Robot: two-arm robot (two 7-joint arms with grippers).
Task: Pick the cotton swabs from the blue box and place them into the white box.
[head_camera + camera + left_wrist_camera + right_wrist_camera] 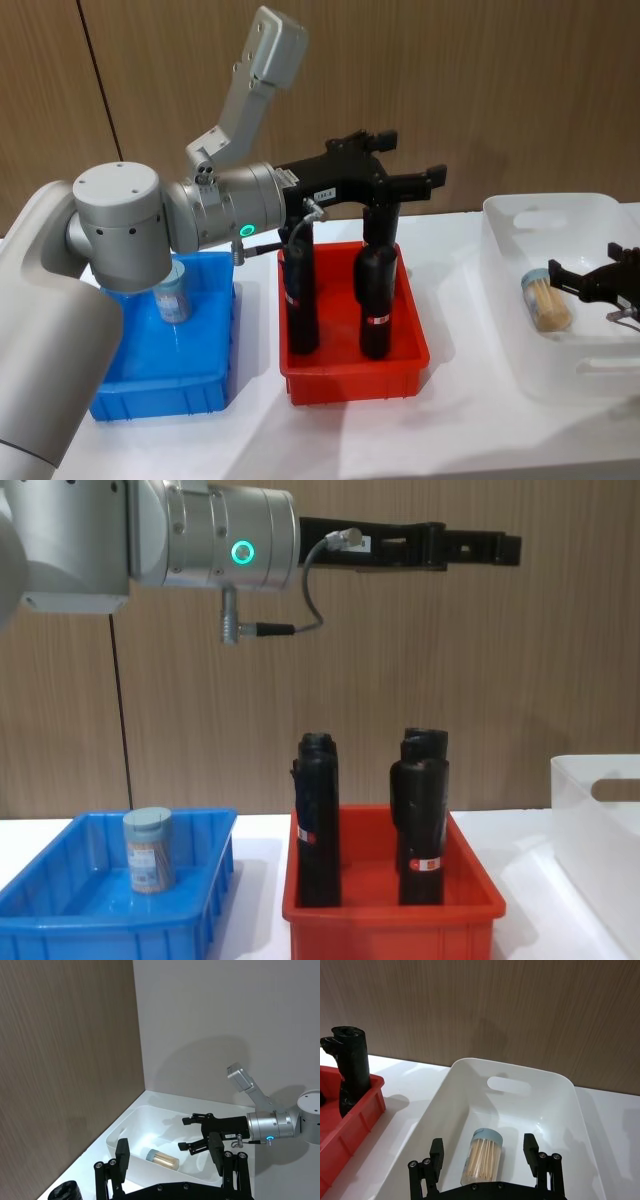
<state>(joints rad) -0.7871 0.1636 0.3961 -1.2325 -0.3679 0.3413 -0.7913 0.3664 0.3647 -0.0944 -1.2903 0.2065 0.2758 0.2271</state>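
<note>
Tabletop (460, 440) | cotton swabs (482, 1157) mid white box (545, 1090), off walls | right gripper (483, 1141) jaws apart

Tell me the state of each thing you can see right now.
Left gripper: open, raised above the red bin.
Right gripper: open, over the white box.
Cotton swabs jar: upright in the blue box, lid on.
Second cotton swabs jar: lying on its side in the white box.
Black tubes: upright in the red bin.
</note>
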